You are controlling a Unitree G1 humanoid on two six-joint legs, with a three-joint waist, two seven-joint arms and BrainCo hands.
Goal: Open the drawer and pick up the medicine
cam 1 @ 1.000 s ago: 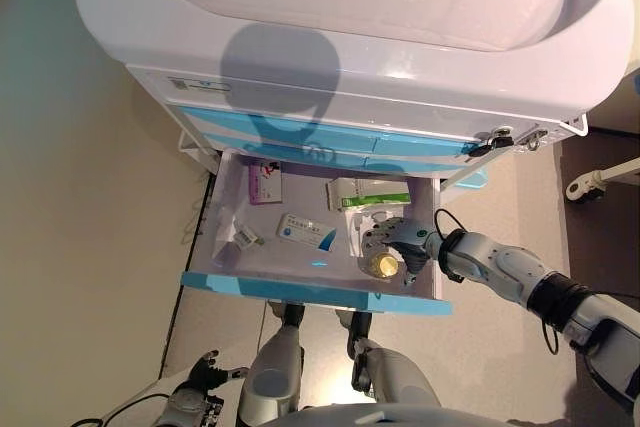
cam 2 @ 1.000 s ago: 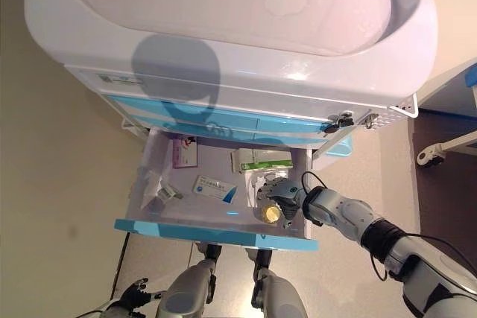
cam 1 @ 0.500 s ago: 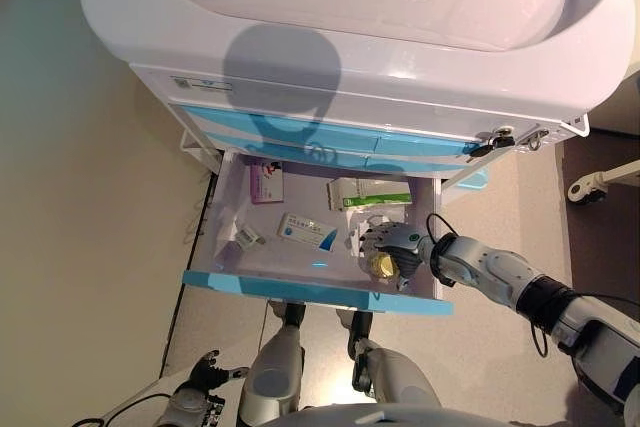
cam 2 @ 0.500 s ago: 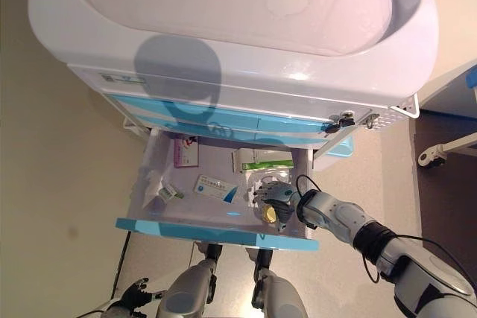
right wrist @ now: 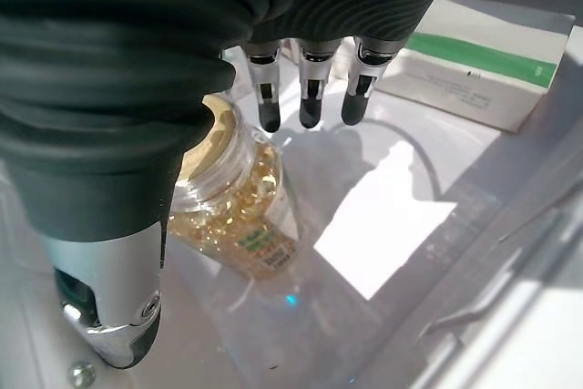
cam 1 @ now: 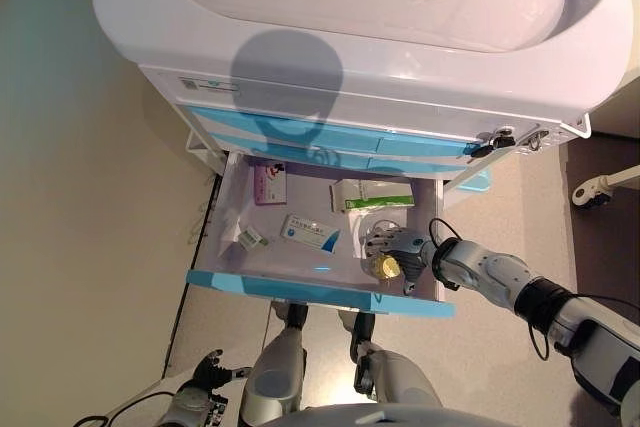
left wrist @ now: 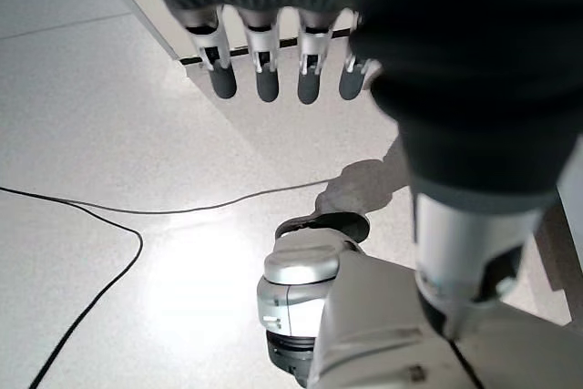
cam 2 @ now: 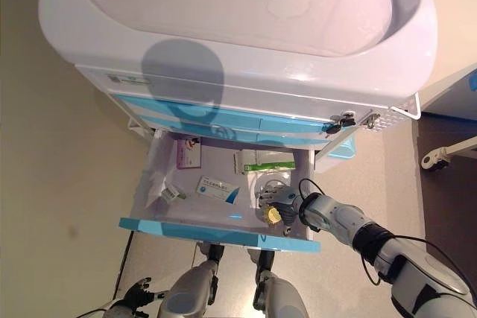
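The white drawer with a blue front (cam 1: pixel 318 292) is pulled open under the cart. A clear bottle of yellow capsules (cam 1: pixel 382 267) lies in its front right corner. My right hand (cam 1: pixel 394 246) is down in the drawer over this bottle. In the right wrist view the bottle (right wrist: pixel 239 196) lies between the thumb (right wrist: pixel 114 312) and the straight fingers (right wrist: pixel 310 97), which reach past it. The hand is open, not closed round it. My left hand (cam 1: pixel 207 379) hangs low by the floor, open and empty; its wrist view shows the straight fingers (left wrist: pixel 266 75).
The drawer also holds a green-and-white box (cam 1: pixel 372 193) at the back, a blue-and-white box (cam 1: pixel 309 232) in the middle, a purple box (cam 1: pixel 268 184) and a small vial (cam 1: pixel 249 238) to the left. The white cart top (cam 1: pixel 360 47) overhangs the drawer.
The view has shifted a little to the left. My right hand stays over the bottle and has drawn in closer to it. The left hand has not moved.
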